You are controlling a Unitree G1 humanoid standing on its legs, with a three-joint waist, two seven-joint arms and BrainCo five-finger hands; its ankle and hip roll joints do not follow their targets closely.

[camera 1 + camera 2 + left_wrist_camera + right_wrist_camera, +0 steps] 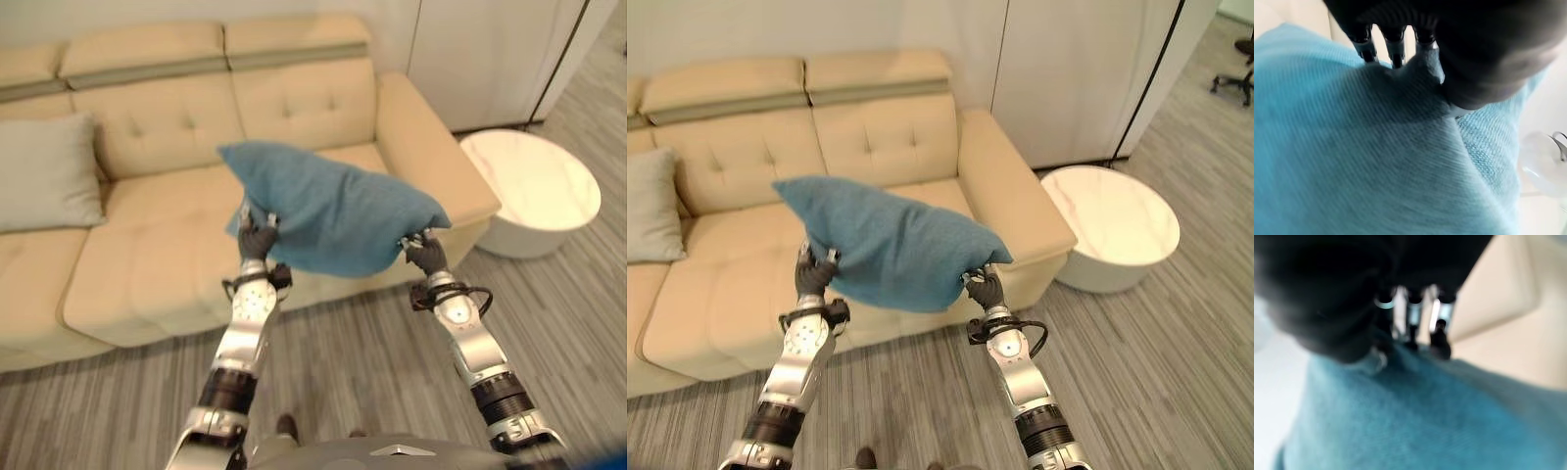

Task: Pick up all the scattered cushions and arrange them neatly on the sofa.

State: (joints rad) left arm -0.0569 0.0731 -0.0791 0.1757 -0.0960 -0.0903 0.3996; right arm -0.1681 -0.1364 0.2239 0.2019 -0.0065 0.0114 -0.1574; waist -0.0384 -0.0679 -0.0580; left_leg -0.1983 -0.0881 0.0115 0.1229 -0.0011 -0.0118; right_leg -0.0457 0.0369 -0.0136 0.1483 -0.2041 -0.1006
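Dark-tipped fingers of the left hand [258,238] curl into the near left edge of a blue cushion [333,211], pinching a fold of its knit cover, and the right hand [427,255] clamps the near right corner the same way. Between the two hands the cushion hangs in the air, tilted with its far corner highest, above the front edge of the right-hand seat of a cream leather sofa [167,245]. A grey cushion [44,171] leans upright against the sofa's backrest to the left. Beyond the sofa's right armrest stands a round white marble-topped side table [534,186] on grey striped flooring [372,362].
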